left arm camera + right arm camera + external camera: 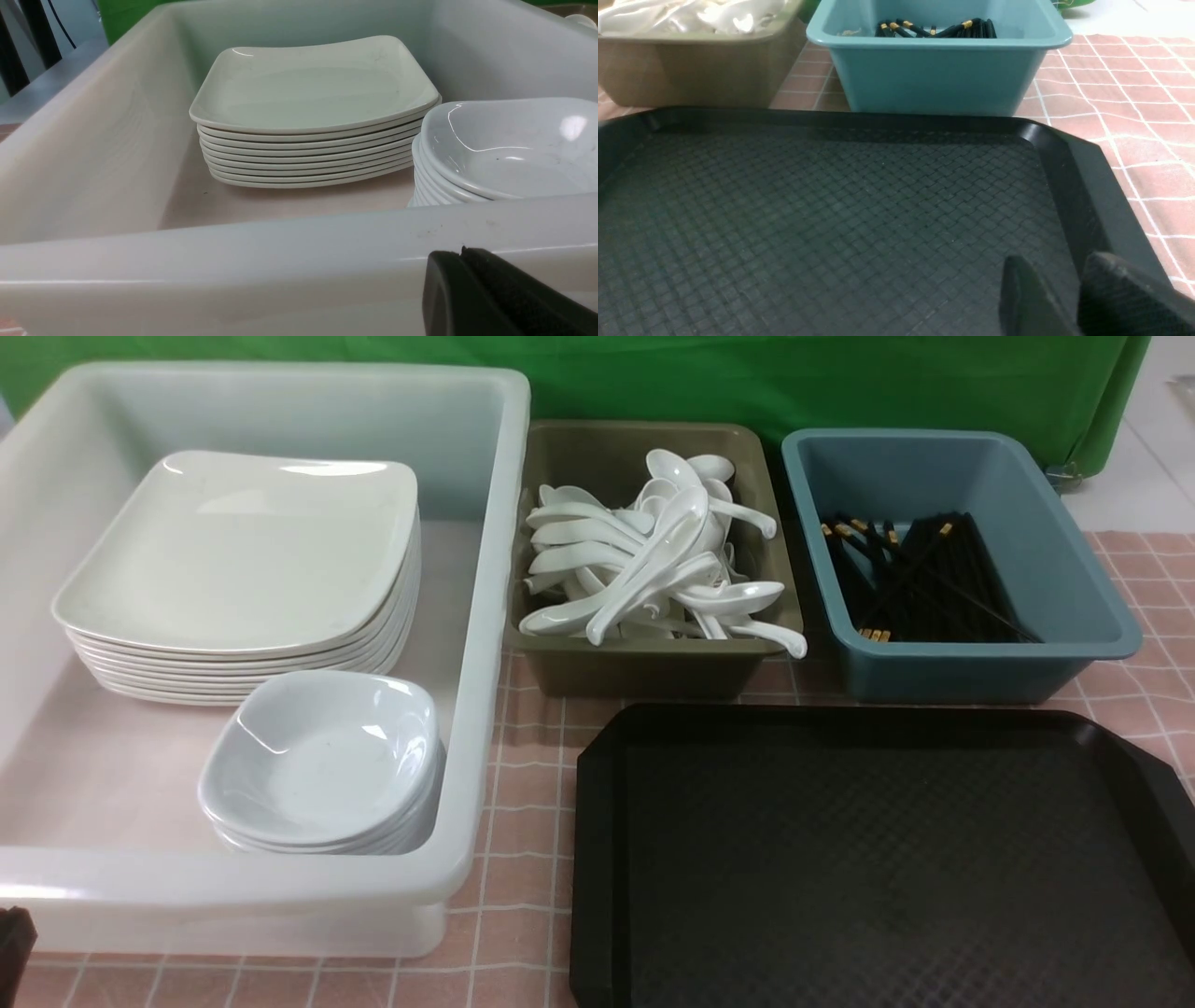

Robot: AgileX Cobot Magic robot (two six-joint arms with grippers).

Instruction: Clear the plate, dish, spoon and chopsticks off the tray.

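Black, diamond-textured plastic tray [878,859] lies bare on the pink checked tabletop [523,784]. Large white square plates [243,551] and small dishes [322,756] sit stacked in the translucent white tub [485,616]; white spoons [653,560] fill the olive tub [644,672], black chopsticks [924,583] the blue tub [980,672]. Right claw [1078,298] fingers stand slightly apart; left claw [490,294] is shut, empty.
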